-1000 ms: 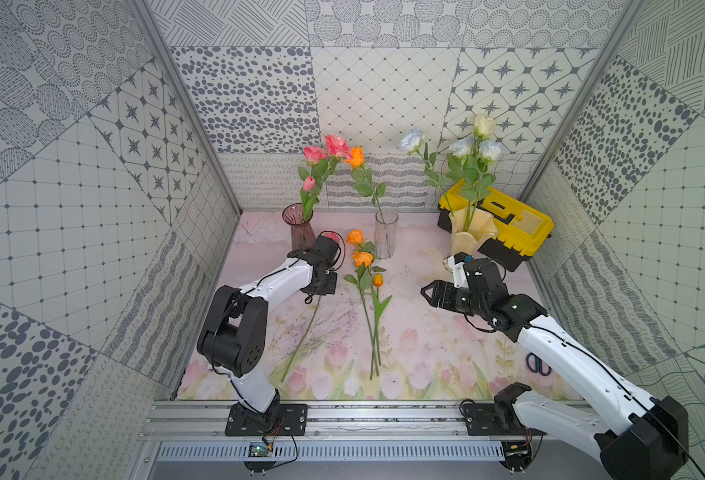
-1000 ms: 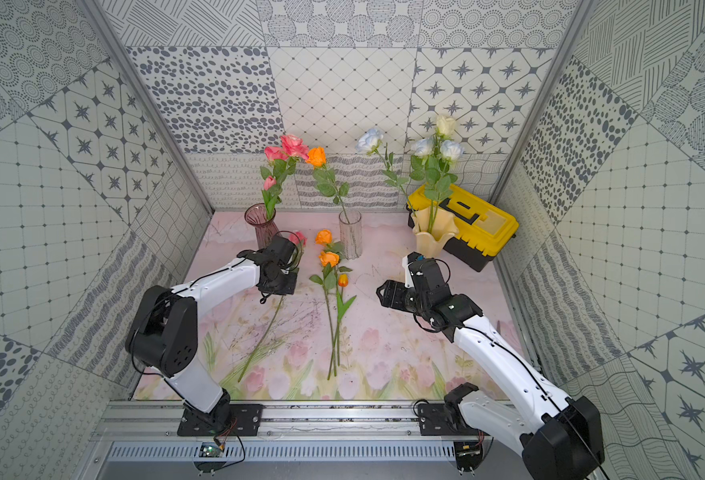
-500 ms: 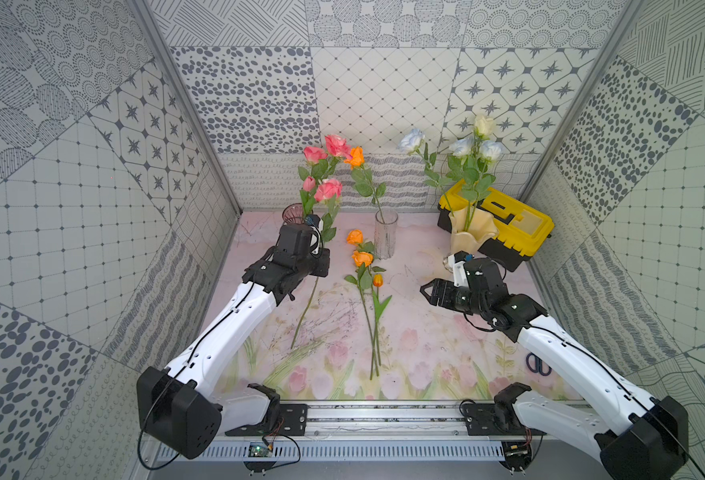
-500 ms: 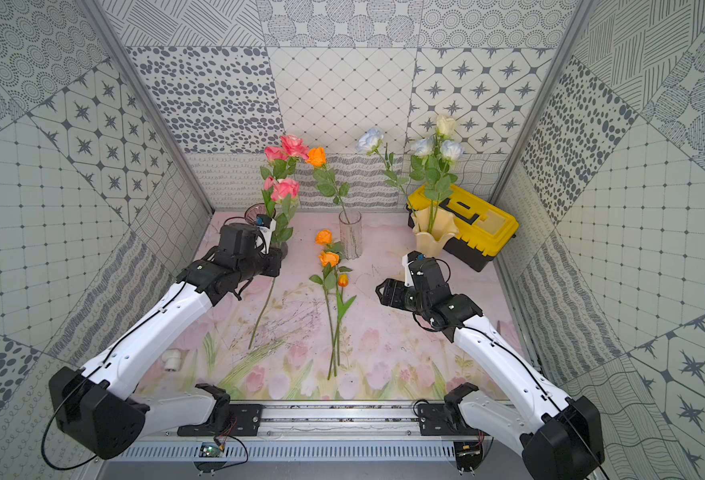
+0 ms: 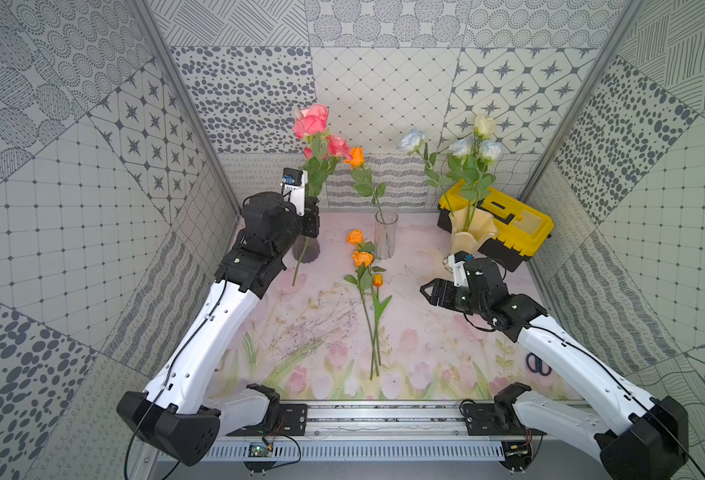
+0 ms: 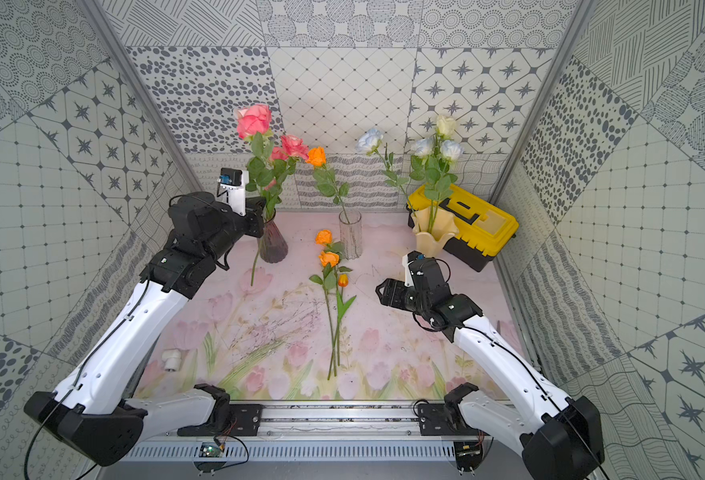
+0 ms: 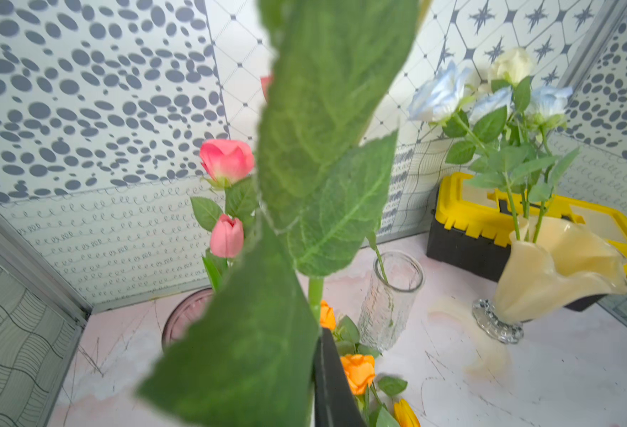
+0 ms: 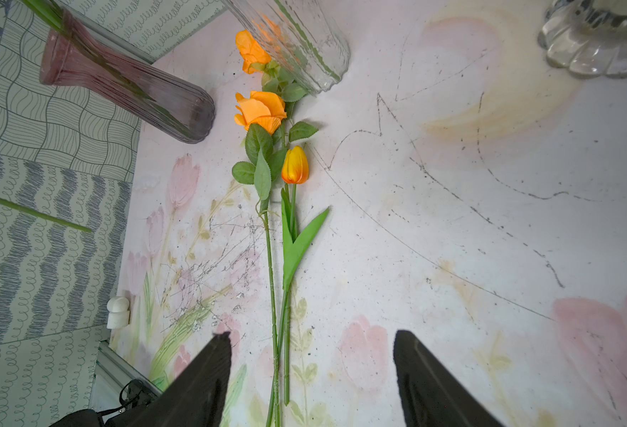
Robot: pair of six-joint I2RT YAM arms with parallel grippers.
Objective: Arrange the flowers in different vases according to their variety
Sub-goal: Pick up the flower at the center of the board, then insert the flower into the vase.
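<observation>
Left tool clamps long-stemmed pink rose beside eleven-o'clock purple ribbed glass vase; next, lift stem over rim. Right tool hangs wide, empty.

No legible text, label, brand or number is showing in any view. The circuit board on the front rail is appearing too small to read.

left gripper climbed from low beside purple vase to well above rim height, arm stretched way out. clamped pink rose swung upright, bloom now above vase's bunch, stem tip dangling just in front of vase
</observation>
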